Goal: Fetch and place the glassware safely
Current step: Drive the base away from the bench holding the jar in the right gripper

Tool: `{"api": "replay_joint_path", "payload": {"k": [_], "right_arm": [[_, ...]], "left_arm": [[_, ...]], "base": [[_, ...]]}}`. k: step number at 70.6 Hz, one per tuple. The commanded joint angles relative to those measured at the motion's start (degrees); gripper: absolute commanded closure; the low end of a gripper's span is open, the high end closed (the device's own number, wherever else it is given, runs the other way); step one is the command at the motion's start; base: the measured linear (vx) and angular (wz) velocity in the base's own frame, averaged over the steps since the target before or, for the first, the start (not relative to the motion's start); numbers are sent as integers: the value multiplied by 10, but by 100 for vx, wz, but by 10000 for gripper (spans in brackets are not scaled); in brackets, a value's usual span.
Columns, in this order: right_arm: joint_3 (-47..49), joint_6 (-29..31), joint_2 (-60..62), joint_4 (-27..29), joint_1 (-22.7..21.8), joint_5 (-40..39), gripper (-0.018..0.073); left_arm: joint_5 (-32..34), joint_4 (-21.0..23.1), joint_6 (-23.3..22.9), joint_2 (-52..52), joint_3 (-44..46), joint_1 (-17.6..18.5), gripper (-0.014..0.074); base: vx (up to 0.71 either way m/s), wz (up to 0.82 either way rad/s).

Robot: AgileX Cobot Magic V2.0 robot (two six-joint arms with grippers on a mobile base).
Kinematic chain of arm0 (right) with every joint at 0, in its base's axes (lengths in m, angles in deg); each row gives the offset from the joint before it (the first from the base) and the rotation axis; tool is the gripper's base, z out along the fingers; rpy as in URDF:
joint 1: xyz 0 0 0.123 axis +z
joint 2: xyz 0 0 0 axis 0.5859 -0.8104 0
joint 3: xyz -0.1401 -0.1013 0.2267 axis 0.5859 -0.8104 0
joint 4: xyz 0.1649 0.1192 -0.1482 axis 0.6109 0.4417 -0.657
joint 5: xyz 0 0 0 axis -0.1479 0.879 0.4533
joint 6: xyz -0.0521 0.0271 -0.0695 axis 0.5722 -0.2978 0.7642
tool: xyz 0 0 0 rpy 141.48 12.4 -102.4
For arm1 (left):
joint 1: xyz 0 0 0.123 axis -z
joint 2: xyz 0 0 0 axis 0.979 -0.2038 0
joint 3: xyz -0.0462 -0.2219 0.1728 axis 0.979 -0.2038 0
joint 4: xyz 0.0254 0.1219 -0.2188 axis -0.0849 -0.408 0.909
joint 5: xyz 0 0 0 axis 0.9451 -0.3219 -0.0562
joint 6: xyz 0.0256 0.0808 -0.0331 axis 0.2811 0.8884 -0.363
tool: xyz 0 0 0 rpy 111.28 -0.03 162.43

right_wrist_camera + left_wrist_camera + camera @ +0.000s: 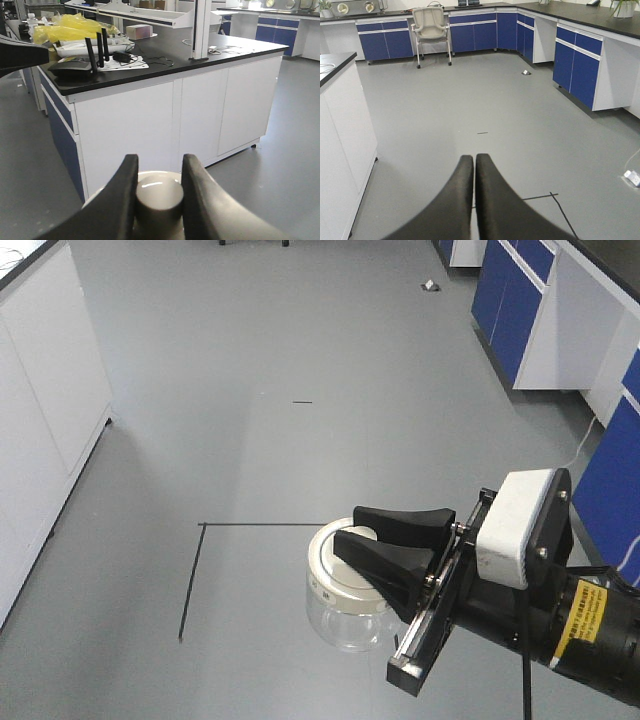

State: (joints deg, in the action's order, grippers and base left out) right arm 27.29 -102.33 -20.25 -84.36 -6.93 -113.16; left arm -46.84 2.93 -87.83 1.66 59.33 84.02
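One jar (pixel 345 625) is all we are carrying here. In the front view the right gripper (pixel 352 527) is reaching in from the lower right. Its black fingers (pixel 400 520) are closing across the cream lid (pixel 328 562), one on either side of the knob (pixel 366 533). The clear body is hanging below the lid, over the grey floor (pixel 250 440) and just right of a corner of black tape (pixel 195 575). We are judging it to be off the ground, though this view alone is not settling that.

In the left wrist view the left gripper (pixel 474 159) is holding nothing. Its two fingers are lying pressed together, tip against tip, and pointing down an open stretch of floor towards blue cupboards (pixel 575 65) and a chair (pixel 431 25).

In the right wrist view the right fingers are pinching the knob squarely between them. The lid's pale rim is showing just behind, and a white bench (pixel 200 115) is standing beyond.

We are taking this as the carrying step. The grip is on the knob alone, so the glass body is depending on the lid's fit, and a jolt could be shaking it loose. We are advising a firm, steady pinch, a level wrist and slow travel with no sudden turns. At the end we are advising a gentle lowering, with the base resting fully before the fingers are opening.
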Motion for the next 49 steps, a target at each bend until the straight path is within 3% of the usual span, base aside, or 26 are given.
{"api": "replay_joint_path", "payload": {"k": [1, 49], "right_arm": [[20, 4, 11, 21, 1, -48, 560], [20, 4, 11, 21, 1, -48, 560]], "left_arm": [[43, 4, -4, -1, 15, 4, 603], [43, 4, -4, -1, 15, 4, 603]], "base": [[40, -2], [48, 2]]}}
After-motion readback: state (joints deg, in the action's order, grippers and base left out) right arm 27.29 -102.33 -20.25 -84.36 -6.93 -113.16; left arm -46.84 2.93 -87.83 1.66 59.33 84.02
